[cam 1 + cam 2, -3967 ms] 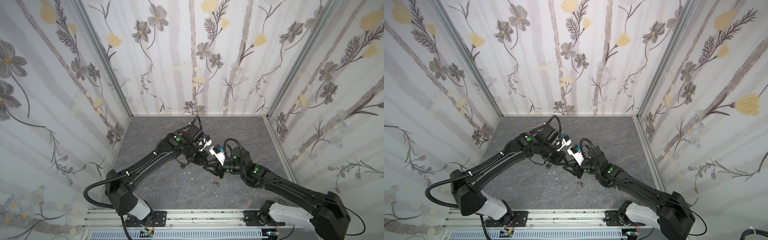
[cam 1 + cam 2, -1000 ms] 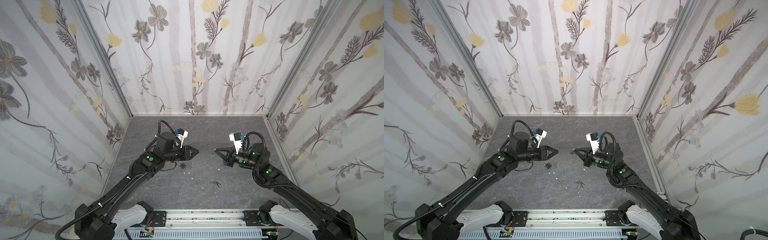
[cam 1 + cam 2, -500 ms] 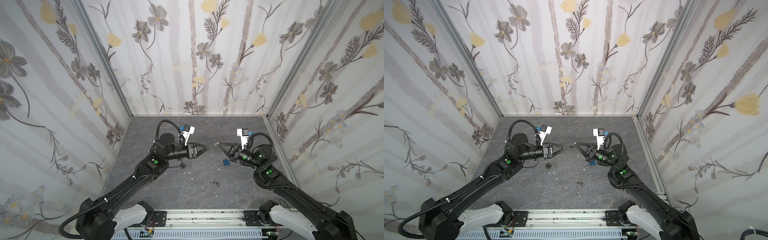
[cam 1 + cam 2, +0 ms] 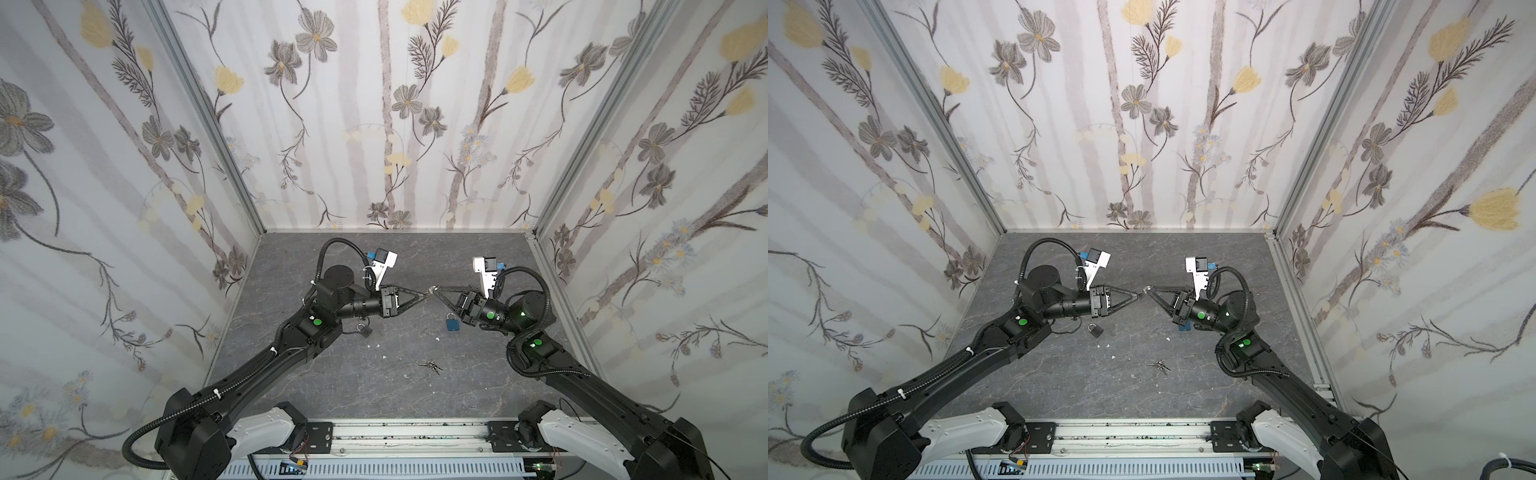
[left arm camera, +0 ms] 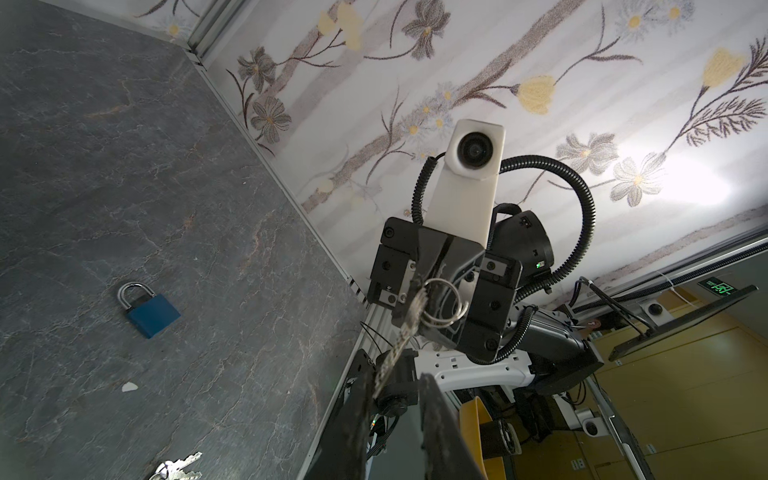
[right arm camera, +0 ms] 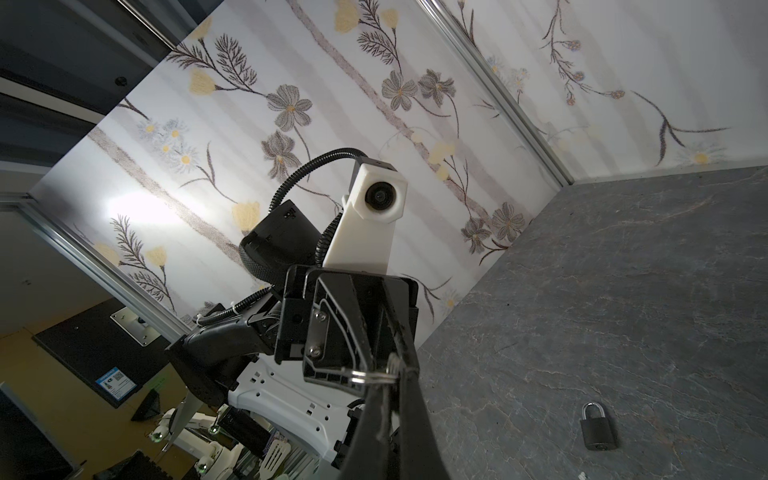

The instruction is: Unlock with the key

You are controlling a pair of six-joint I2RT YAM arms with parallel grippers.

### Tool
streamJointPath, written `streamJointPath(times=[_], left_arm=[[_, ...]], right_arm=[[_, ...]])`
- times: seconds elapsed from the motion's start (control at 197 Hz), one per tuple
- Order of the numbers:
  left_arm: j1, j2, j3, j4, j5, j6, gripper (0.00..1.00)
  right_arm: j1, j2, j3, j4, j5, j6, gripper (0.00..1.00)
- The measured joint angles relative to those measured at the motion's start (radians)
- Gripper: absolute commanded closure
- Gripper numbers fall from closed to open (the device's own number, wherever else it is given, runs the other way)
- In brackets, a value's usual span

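Note:
My right gripper (image 4: pixel 434 289) is shut on a small silver key (image 5: pixel 409 316) with a ring (image 6: pixel 370 377), held in mid-air over the middle of the floor. My left gripper (image 4: pixel 425 294) meets it tip to tip. In the left wrist view the key's blade reaches between the left fingers (image 5: pixel 361 399) and lies against one of them, and a gap still shows between the jaws. A blue padlock (image 4: pixel 453 323) lies shut on the floor under the right gripper. A black padlock (image 4: pixel 365 329) lies under the left arm.
A bunch of spare keys (image 4: pixel 431 365) lies on the grey floor (image 4: pixel 374 399) nearer the front rail. A few white crumbs (image 4: pixel 376 345) are scattered near it. Flowered walls close in the left, back and right sides.
Over the last second the left gripper moved toward the right one until their tips met at the middle. The left jaws are closing around the key's blade. The padlocks have not moved.

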Motion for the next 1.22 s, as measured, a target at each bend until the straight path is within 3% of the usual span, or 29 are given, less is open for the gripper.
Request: streamJointPath(times=[0.147,0.351,0.89,0.925,1.017,1.22], left_arm=[[-0.001,0.002,0.000,0.000,0.005,0.000,0.93],[-0.001,-0.001,0.006,-0.003,0.006,0.002,1.00],[-0.001,-0.050,0.043,-0.171,-0.023,0.106,1.00],[-0.001,-0.051,0.043,-0.177,-0.027,0.107,0.88],[-0.001,-0.047,0.043,-0.179,-0.027,0.109,0.70],[-0.002,-0.029,0.043,-0.140,-0.008,0.084,0.66]], right_arm=[[0.000,0.000,-0.001,0.014,-0.008,0.014,1.00],[0.000,0.000,-0.001,0.024,-0.010,0.024,1.00],[-0.001,0.001,0.023,-0.063,-0.049,-0.032,1.00],[-0.001,0.000,0.023,-0.072,-0.050,-0.041,1.00],[-0.001,-0.001,0.023,-0.082,-0.053,-0.047,1.00],[-0.003,-0.001,0.021,-0.084,-0.048,-0.040,1.00]])
